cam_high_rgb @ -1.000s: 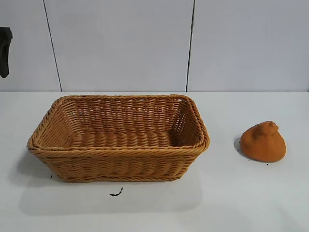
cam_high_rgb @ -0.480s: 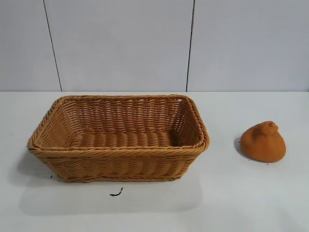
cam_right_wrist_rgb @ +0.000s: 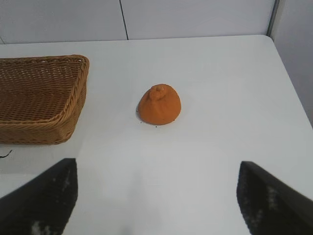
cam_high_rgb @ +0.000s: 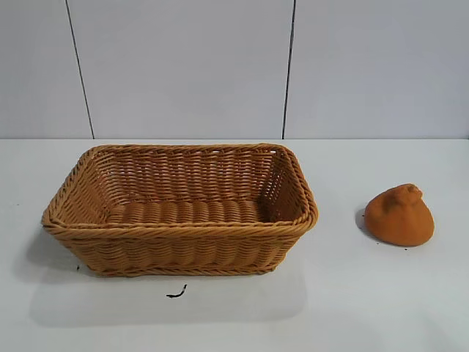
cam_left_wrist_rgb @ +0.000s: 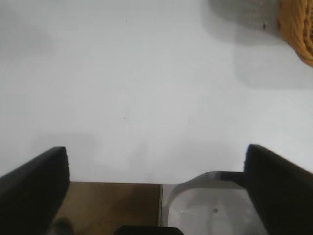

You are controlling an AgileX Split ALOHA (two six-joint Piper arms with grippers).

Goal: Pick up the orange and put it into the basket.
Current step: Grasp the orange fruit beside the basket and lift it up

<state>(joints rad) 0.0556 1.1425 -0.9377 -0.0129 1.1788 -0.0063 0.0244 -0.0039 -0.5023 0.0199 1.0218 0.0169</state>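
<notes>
While nothing is held, both end effectors [cam_left_wrist_rgb: 156, 196] [cam_right_wrist_rgb: 156, 196] wide open.

Basket [cam_high_rgb: 179, 253] of tan woven wicker, ribbed and rough, braided rim with slight sheen; orange [cam_high_rgb: 399, 215] matt, lumpy-skinned; desk [cam_high_rgb: 366, 308] smooth white, faintly reflective; left pincer [cam_left_wrist_rgb: 156, 191] and right pincer [cam_right_wrist_rgb: 156, 196] fingers black matt plastic.

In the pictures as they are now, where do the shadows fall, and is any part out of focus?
Exterior view: the basket throws a soft shadow on the table toward the camera and to its left; the orange has only a thin dark edge at its base. Left wrist view: the left gripper fingers look soft. Right wrist view: the right gripper fingers are blurred, the orange sharp.
</notes>
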